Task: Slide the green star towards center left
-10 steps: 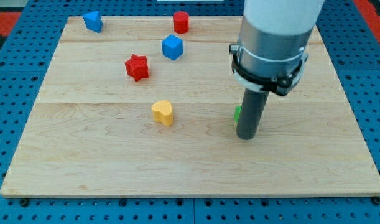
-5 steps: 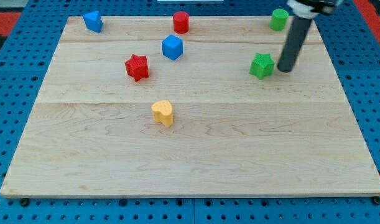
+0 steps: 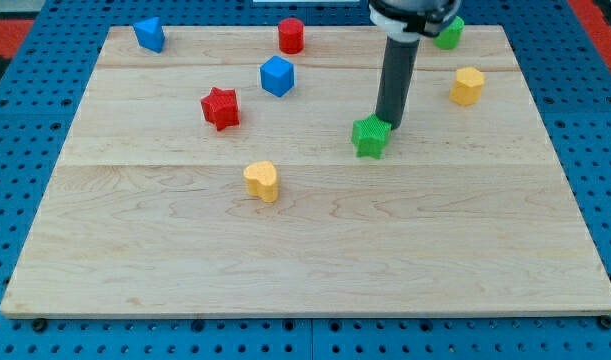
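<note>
We see my tip (image 3: pixel 389 124) resting against the green star (image 3: pixel 370 137) at the star's upper right edge; the rod has no jaws, so nothing opens, closes or clamps. The green star sits on the wooden board (image 3: pixel 305 260), right of centre and about mid-height. A yellow heart (image 3: pixel 262 181) lies well to its left and a little lower. Further left sits a red star (image 3: pixel 220 108), with a blue cube (image 3: pixel 277 76) above it. Along the view's top are a blue block (image 3: pixel 150 33), a red cylinder (image 3: pixel 291 35) and a green block (image 3: pixel 449 32) (partly hidden behind the arm). A yellow block (image 3: pixel 467 86) sits at the right.
</note>
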Available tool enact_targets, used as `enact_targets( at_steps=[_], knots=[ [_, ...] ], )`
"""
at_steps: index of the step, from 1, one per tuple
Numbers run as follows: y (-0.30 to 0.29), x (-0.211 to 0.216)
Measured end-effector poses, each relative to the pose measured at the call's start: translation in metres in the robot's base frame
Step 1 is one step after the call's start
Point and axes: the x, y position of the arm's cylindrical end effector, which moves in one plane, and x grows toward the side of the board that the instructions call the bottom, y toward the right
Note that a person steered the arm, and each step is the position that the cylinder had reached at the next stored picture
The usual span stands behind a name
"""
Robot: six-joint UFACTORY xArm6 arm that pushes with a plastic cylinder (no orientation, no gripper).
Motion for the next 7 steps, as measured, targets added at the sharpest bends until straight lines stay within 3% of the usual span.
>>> enact_targets(
  at_steps=[1, 2, 4, 5, 7],
  knots=[
    [0.015, 0.037],
    [0.009, 0.043],
    [-0.010, -0.012],
    [-0.050, -0.001],
    [-0.054, 0.051]
  ],
)
